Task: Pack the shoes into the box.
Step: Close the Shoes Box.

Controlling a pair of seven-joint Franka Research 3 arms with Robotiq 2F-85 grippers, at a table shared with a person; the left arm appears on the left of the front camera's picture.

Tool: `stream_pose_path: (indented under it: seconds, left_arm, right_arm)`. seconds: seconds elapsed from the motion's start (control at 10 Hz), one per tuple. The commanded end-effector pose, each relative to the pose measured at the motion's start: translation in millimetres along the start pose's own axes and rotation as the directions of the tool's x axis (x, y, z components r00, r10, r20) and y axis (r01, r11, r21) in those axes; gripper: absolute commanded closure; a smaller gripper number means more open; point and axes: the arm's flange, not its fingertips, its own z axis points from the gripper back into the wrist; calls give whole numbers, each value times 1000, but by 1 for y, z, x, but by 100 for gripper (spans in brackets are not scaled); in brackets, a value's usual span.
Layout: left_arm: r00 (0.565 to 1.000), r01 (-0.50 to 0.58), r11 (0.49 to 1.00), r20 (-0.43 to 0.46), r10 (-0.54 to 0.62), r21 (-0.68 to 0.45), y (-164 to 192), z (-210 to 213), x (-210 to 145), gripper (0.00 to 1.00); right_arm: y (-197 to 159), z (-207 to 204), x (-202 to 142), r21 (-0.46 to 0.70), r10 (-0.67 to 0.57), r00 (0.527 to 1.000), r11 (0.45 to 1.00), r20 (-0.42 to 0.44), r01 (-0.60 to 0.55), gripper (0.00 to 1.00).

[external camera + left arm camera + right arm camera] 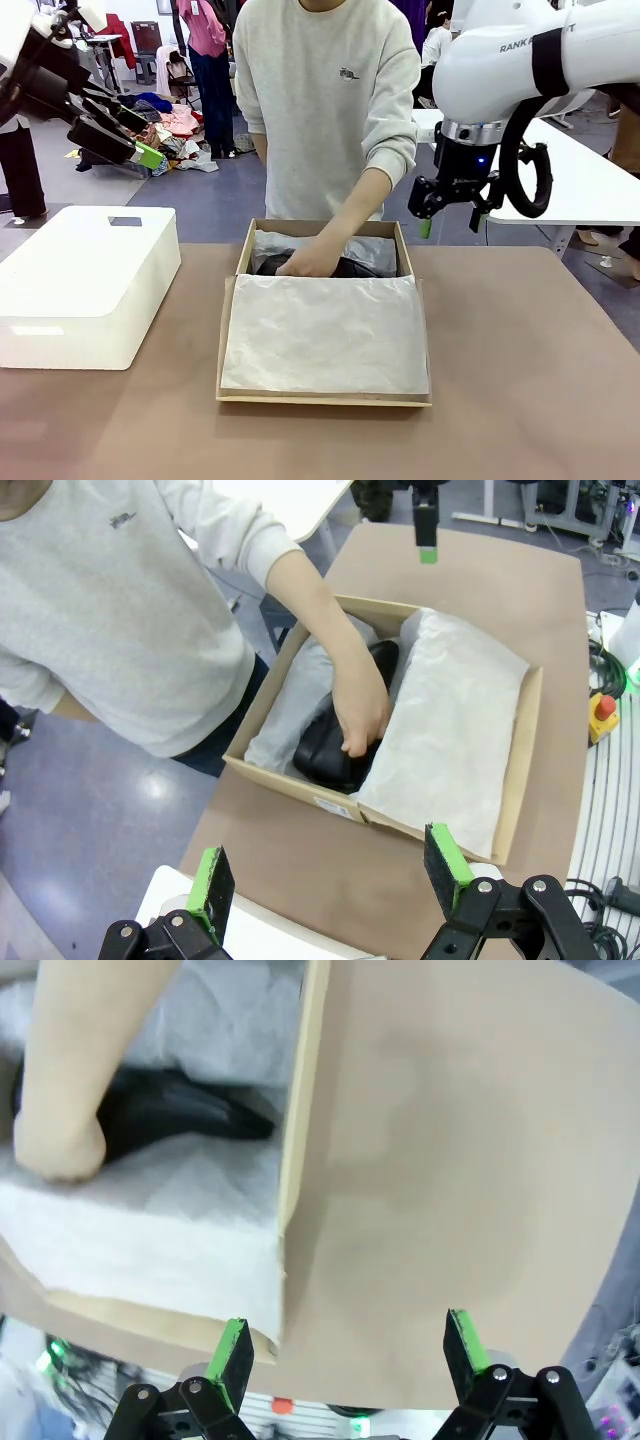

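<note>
Box (225, 340) open mid-way on the table (520, 340), tissue-covered flap flat toward you, shoes (335, 750) in its far half, long axis across the box, person's hand (305, 262) on them, bare room right of the rim, your left hand (330, 875) and right hand (452, 222) raised, fingers apart, empty.

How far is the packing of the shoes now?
Done: the shoes lie in the box. In hand: the person's hand rests on them, beside the white paper. To do: closing the open box. The left gripper and right gripper are open, empty.

White right arm (520, 60), black cable loop (546, 180), green-padded black right gripper (350, 1345); person wears grey sweatshirt (325, 100)
</note>
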Motion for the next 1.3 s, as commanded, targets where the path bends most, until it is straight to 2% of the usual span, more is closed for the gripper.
stream_pose_path:
  seconds: [0.0,0.2,0.3,0.5,0.6,0.8,0.9,1.2]
  left_arm:
    - [1000,12,1000,12,-12,-14,1,0,-2,0]
    - [1000,12,1000,12,-12,-14,1,0,-2,0]
    - [1000,12,1000,12,-12,-14,1,0,-2,0]
    - [1000,12,1000,12,-12,-14,1,0,-2,0]
    - [1000,12,1000,12,-12,-14,1,0,-2,0]
    - [1000,12,1000,12,-12,-14,1,0,-2,0]
    - [1000,12,1000,12,-12,-14,1,0,-2,0]
    - [1000,12,1000,12,-12,-14,1,0,-2,0]
  right_arm:
    - [-34,10,-7,-28,223,974,974,-41,-224,0]
    - [-56,10,-14,-34,398,916,916,-44,-400,0]
    - [-66,10,-14,-10,471,882,882,-9,-471,0]
    - [-83,7,-16,-15,669,741,743,50,-669,0]
    - [-91,6,-15,-7,721,687,690,87,-723,0]
    - [-105,10,-17,73,817,550,546,174,-834,0]
    - [-110,11,-17,92,823,539,531,180,-842,2]
    - [-118,14,-18,131,837,503,486,216,-864,60]
